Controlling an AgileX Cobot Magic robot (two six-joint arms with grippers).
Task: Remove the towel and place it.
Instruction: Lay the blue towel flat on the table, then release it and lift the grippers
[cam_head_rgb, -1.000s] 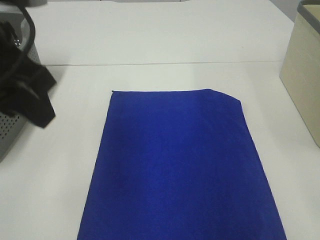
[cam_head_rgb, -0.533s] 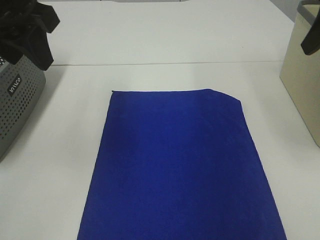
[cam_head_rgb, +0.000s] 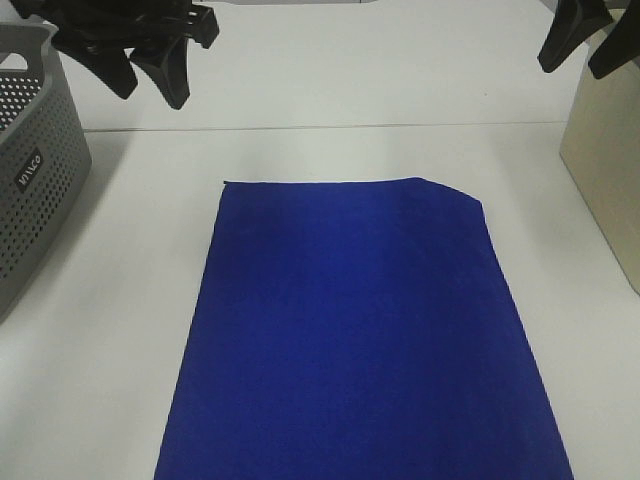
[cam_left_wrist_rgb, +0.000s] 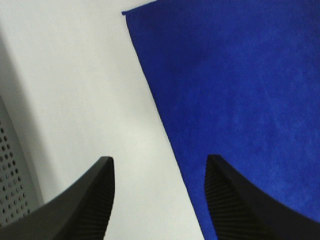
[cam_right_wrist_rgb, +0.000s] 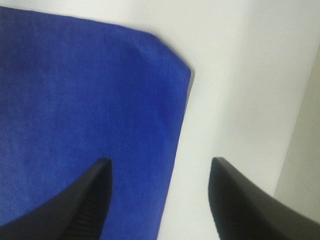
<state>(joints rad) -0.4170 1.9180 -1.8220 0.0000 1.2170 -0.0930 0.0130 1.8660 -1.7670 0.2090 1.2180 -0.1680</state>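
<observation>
Meanwhile the left arm (cam_head_rgb: 130, 40) and right arm (cam_head_rgb: 570, 30) have swung inward, jaws open, empty; towel (cam_head_rgb: 350, 340) unmoved.

Overhead and downward wrist views, all sharing towel (cam_head_rgb: 360, 330)

Bright, even light; soft shadows; towel (cam_head_rgb: 360, 330) slightly grainy and blurred.

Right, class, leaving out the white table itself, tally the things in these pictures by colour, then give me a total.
Blue: 1, the towel
Grey: 1, the basket
Beige: 1, the container
Black: 2, the left tool and the right tool
Total: 5
</observation>
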